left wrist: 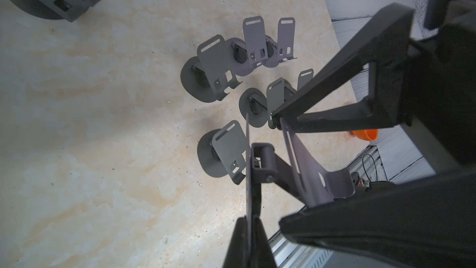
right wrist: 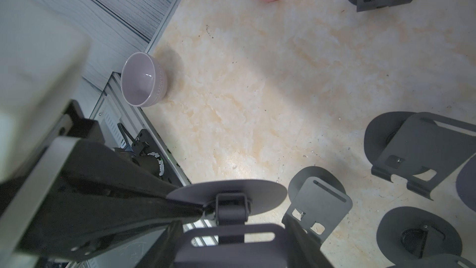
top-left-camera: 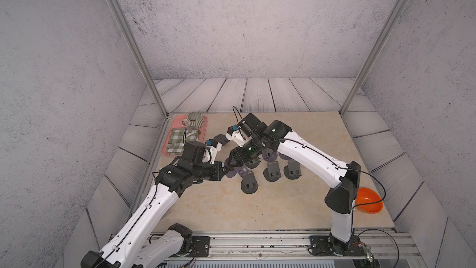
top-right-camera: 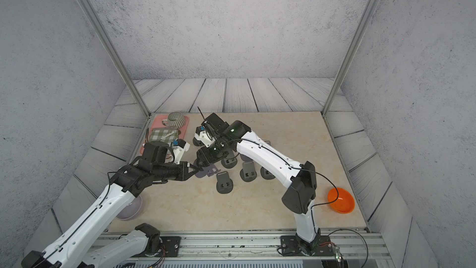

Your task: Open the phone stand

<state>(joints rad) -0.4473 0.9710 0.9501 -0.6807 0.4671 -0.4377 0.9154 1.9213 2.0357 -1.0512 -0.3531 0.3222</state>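
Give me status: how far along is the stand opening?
Done: several dark stands sit open on the table. In hand: left gripper clamps the purple stand by its base; right gripper straddles its back plate, grip unclear. Left: likely swing plate fully open, set down.

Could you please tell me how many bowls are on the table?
2: an orange bowl at the table's right edge; a lilac bowl at its left edge, partly under the left arm. No others show.

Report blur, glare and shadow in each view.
Right wrist view: a pale mass close to the lens is out of focus, and a small glint sits in the lilac bowl. Left wrist view: a broad soft shadow crosses the table. Both top views: even light, sharp.
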